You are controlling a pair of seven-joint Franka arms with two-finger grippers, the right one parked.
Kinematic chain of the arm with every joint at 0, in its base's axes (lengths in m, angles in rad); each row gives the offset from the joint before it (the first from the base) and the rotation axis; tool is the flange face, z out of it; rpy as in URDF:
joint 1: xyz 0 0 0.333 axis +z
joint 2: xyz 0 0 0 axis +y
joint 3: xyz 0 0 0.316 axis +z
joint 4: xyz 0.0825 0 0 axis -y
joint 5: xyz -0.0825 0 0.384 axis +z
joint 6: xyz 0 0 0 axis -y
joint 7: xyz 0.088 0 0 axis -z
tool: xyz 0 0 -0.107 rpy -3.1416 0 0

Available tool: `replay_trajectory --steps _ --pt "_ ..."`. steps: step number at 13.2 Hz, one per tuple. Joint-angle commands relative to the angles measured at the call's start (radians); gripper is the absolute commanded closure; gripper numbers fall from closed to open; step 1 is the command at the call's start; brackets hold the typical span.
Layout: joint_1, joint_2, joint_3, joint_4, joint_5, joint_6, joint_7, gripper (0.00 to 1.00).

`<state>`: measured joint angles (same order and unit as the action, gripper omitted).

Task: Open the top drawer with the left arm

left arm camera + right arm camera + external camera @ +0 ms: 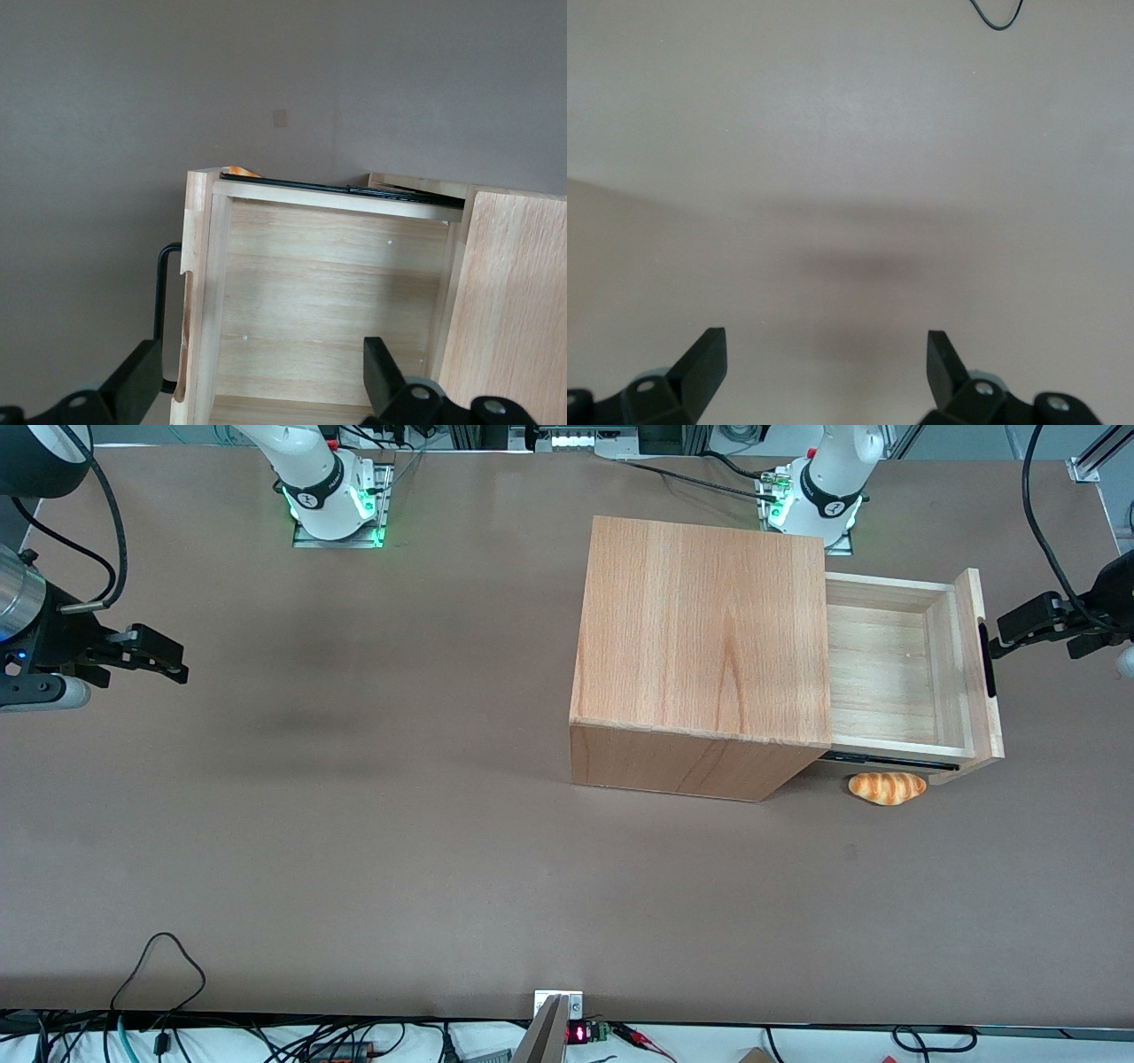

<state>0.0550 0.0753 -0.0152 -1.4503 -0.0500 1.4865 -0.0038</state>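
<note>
1. The left arm's black two-finger tool [999,638] hangs just beside the slim black bar handle [988,661], its fingers [135,381] spread wide apart, clamping nothing.
2. The shallow light-wood top drawer [886,669] stands pulled well out of the plain wooden cabinet box [704,638], toward the working arm's end.
3. A small golden bread roll [887,787] lies on the brown tabletop [354,824], nearer the front camera than the drawer.

A bread roll [887,787] lies on the brown counter [354,824], toward the working arm's end, just beside the wooden cabinet box [700,655], nearer the front camera than it.
</note>
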Motion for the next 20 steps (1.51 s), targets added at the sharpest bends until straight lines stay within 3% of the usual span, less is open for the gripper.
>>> replay_trajectory --steps 1,20 --pt "-0.003 -0.025 -0.002 -0.024 0.018 -0.002 -0.001 0.0" --pt "-0.003 -0.132 -0.015 -0.174 0.022 0.041 -0.047 0.0"
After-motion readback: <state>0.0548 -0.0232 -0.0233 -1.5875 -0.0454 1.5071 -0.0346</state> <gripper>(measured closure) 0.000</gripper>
